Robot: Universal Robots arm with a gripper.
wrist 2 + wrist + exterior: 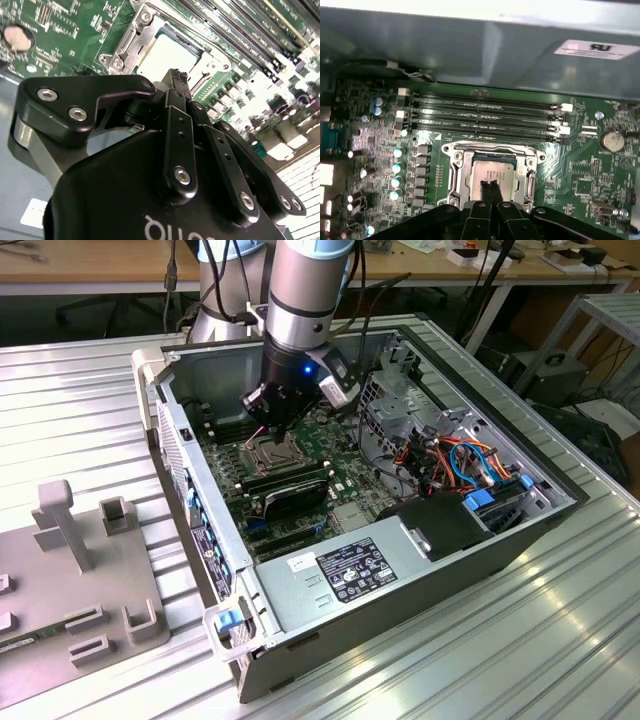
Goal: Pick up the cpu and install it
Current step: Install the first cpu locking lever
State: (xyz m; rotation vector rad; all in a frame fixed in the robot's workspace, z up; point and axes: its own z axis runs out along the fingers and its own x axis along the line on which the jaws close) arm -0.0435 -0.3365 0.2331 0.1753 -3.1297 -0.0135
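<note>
Tool (pixel 489 189) is pressed together, fingertips (pixel 484 186) side by side with nothing visible between them. It hangs low inside the open computer case (pixel 400 590), which stands on the ribbed metal bench (pixel 560 640), right over the socket area of the green motherboard (pixel 580 175).

The cpu (pixel 492 172) is not in the tool. It lies flat in the socket, silver top up, ringed by the metal socket frame (pixel 454 167). In the first wrist view the fingertips sit over the cpu's near edge, roughly on its centre line. Cannot tell if they touch it or hover just above. In the second wrist view the cpu (pixel 162 57) shows bright just beyond the tool (pixel 178 80), close by, with the same frame (pixel 125 47) around it.

Judgement: the placing part looks done, and the step in hand is seating or checking. To do it well, keep the tool vertical and centred, with any pressure light and straight down on the metal lid. Sideways drag risks the pins underneath. Avoid catching the frame or the memory slots (pixel 480 112) just beside the socket. Whether the frame is latched, cannot tell.
</note>
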